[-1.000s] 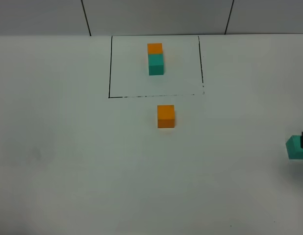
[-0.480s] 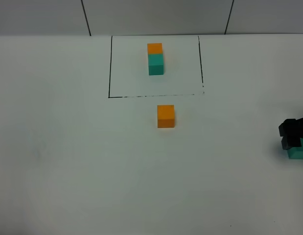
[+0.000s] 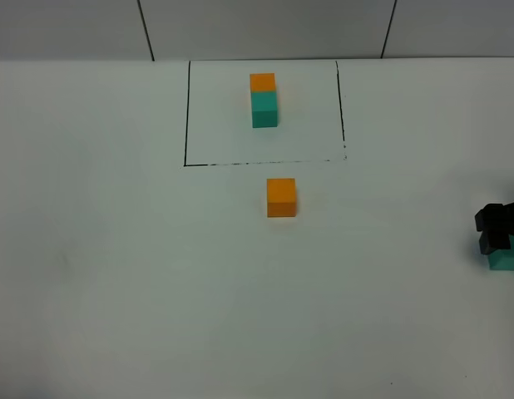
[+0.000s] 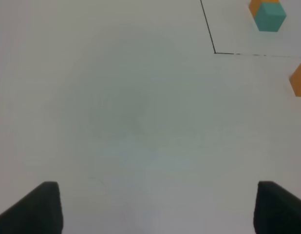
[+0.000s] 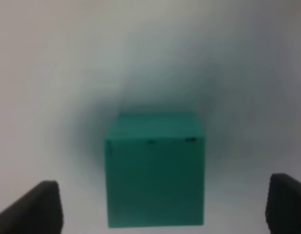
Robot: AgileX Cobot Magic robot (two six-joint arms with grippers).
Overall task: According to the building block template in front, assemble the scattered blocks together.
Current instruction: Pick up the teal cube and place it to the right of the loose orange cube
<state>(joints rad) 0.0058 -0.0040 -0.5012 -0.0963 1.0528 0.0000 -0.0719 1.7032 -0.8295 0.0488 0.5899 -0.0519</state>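
1. The left gripper (image 4: 158,209) is released, its jaws spread wide with nothing between them, above bare white table (image 3: 116,274). The loose orange cube (image 3: 281,197) lies well ahead of it. The likely hazard is a clash between the arms if this one reaches in while the other carries its block inward.
2. The orange cube sits far from both grippers, just outside the black frame of the building block template (image 3: 263,100). A careless nudge could turn it or push it over the line, spoiling the match.
3. The right gripper (image 5: 165,209) is released, jaws apart. The teal cube (image 5: 155,168) sits between them, with a gap on each side. Closing off-centre or too high could twist the cube or squeeze it out. The close view is blurred, so fingertip height is unclear.
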